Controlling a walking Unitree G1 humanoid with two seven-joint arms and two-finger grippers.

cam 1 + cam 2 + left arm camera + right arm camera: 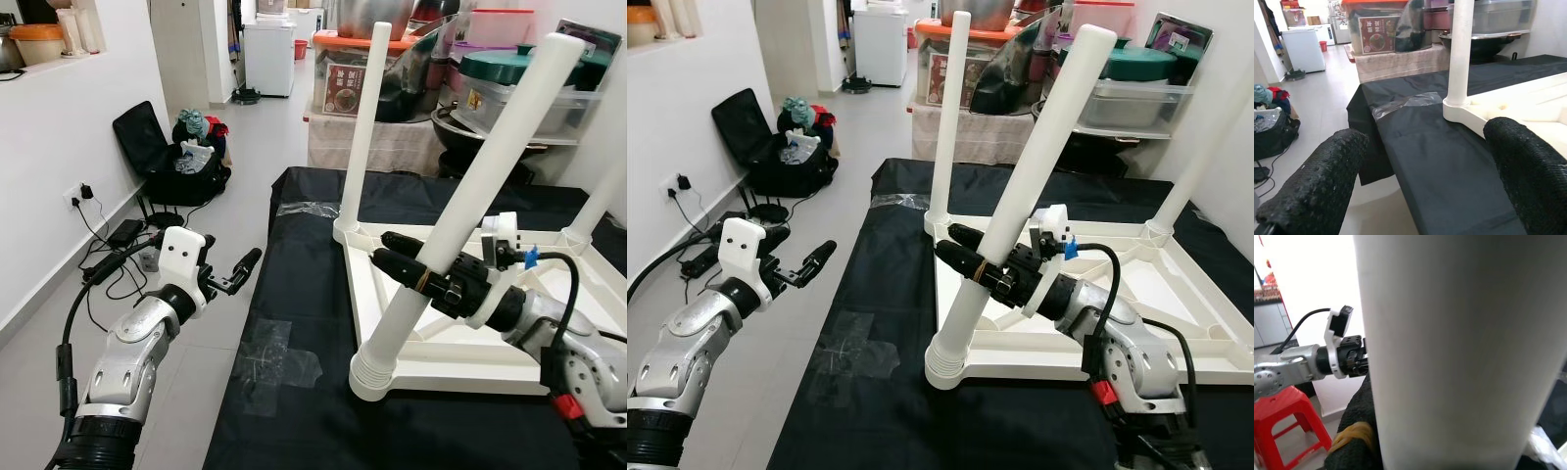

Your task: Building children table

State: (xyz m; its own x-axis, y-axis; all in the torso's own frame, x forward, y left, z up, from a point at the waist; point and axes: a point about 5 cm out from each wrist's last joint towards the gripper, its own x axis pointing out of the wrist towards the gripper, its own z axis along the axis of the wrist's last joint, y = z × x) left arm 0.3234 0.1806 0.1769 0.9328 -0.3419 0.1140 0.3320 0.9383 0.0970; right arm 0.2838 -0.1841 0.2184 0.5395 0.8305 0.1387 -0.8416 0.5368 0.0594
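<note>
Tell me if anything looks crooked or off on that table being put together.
Yes. The near leg leans well off vertical in its corner socket on the upturned white tabletop, while the far leg stands straight. The right claw is clamped around the leaning leg; the left claw hovers open beside the black-covered surface.

head stereo: forward-down, shared table [549, 372] | wrist cams: close-up along fingers

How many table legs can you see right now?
3. A tilted leg at the near corner, gripped by the right tool; an upright leg at the far left corner; a third leg at the far right corner. A fourth may be out of frame.
</note>
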